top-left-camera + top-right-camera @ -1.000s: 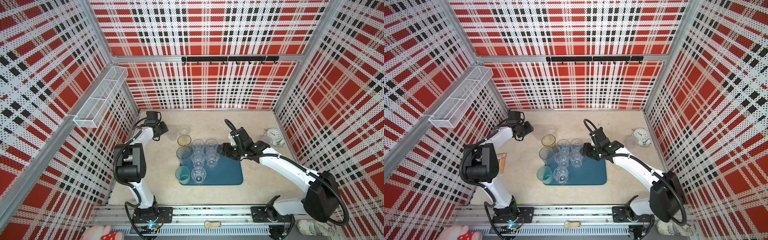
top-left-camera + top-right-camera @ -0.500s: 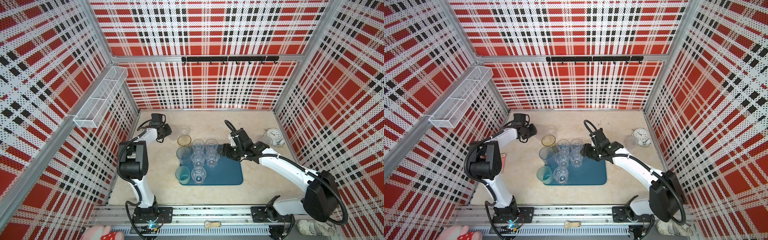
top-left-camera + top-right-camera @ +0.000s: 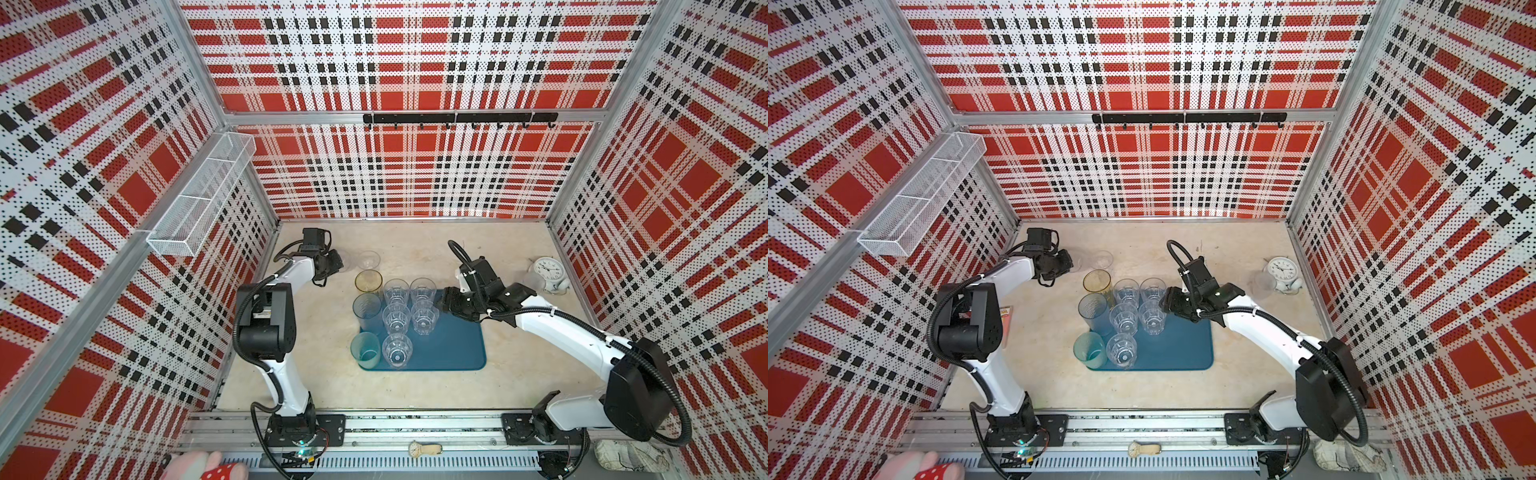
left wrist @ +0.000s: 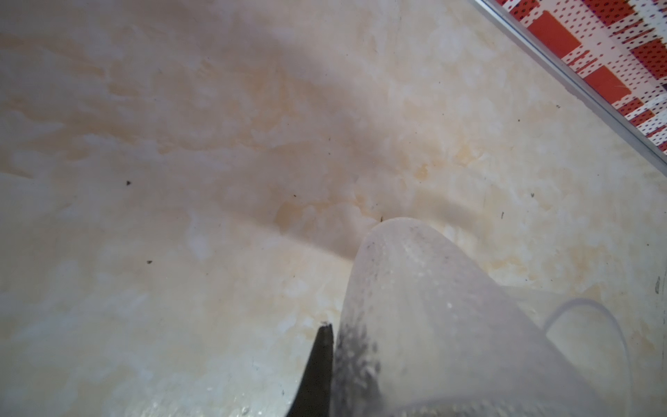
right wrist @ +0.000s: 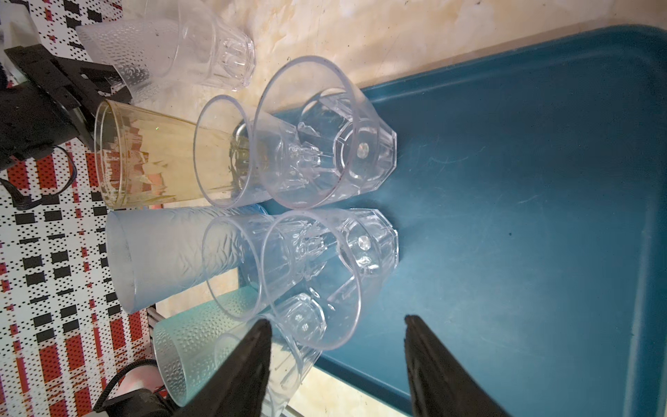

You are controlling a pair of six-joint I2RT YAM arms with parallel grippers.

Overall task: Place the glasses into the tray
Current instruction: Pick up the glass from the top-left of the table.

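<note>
The frosted glass (image 4: 433, 307) stands on the surface (image 4: 180, 162) directly at the fingertips of the left tool (image 3: 337, 262). The tool is pressed together on the glass wall near the rim. One finger (image 4: 319, 364) lies outside the wall, and the other appears to show darkly through it. A short clear glass (image 3: 369, 259) stands just past the frosted glass, away from the tool. The amber glass (image 3: 368, 281) stands near the tool, between it and the tray (image 3: 457, 349).

The step in hand is judged to be the lift.
- A pinch on a thin wall lets the glass swing, so the tool should rise straight and slowly.
- The base should clear the amber rim before any sideways travel.
- Clear faceted glasses (image 3: 409, 307) and tinted ones fill the side of the tray nearer the tool. The open side lies beyond them.

The right tool (image 5: 335, 357) is spread, holds nothing, and hangs over that open side. It should give way first.
</note>
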